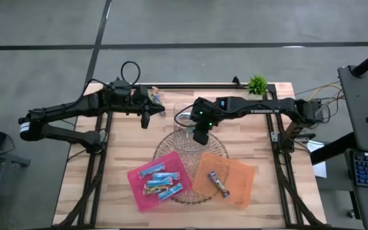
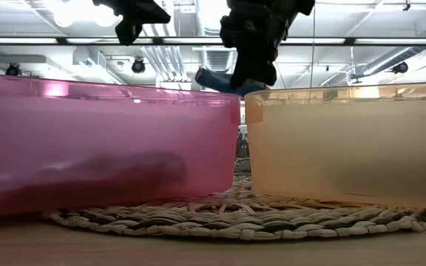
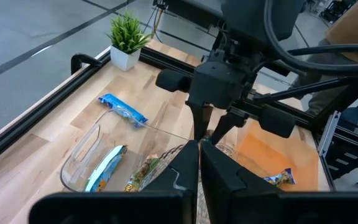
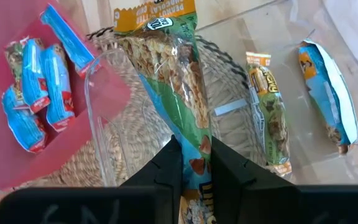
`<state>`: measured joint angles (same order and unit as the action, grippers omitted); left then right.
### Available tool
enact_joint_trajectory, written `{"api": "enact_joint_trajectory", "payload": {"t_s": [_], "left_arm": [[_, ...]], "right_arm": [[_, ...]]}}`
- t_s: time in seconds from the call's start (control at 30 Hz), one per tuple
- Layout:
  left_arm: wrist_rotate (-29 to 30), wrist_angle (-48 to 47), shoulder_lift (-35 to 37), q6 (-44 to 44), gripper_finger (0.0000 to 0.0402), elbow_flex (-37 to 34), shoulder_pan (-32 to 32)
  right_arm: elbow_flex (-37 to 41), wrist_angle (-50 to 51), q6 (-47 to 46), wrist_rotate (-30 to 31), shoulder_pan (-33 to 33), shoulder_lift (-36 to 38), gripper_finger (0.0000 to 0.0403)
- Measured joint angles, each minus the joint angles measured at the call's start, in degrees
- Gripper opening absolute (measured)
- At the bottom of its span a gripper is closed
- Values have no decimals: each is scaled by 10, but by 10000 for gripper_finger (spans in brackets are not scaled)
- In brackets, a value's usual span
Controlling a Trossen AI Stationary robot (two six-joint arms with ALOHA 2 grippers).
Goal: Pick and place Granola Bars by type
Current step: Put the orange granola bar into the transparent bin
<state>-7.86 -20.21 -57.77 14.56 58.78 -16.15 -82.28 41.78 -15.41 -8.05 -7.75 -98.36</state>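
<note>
My right gripper (image 1: 200, 135) hangs over the clear box (image 1: 183, 122) and the woven mat, shut on a granola bar in a green and tan wrapper (image 4: 169, 74). Two more bars (image 4: 267, 112) (image 4: 328, 93) lie in the clear box. The pink tray (image 1: 139, 191) holds several light blue bars (image 1: 161, 181). The orange tray (image 1: 241, 185) holds one dark bar (image 1: 219, 184). A blue bar (image 3: 123, 111) lies on the bare table. My left gripper (image 1: 145, 116) is shut and empty above the table's far left. My right gripper pinches one end of the green and tan bar (image 4: 194, 152) between its two fingers, which come from above and point down. The bar sticks out sideways from the fingers, slightly tilted (image 2: 228, 80), clear of the box and above the tray rims.
A woven round mat (image 1: 197, 195) lies under both trays and the box. A small potted plant (image 1: 257, 84) stands at the table's far edge. Dark frame rails (image 1: 280, 160) run along the table's left and right sides.
</note>
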Motion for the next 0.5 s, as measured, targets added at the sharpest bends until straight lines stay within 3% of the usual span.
{"api": "enact_joint_trajectory", "payload": {"t_s": [0.17, 0.5], "left_arm": [[0, 0, 0, 0, 0, 0, 0], [0, 0, 0, 0, 0, 0, 0]], "right_arm": [[0, 0, 6, 0, 0, 0, 66], [3, 14, 4, 3, 0, 0, 138]]}}
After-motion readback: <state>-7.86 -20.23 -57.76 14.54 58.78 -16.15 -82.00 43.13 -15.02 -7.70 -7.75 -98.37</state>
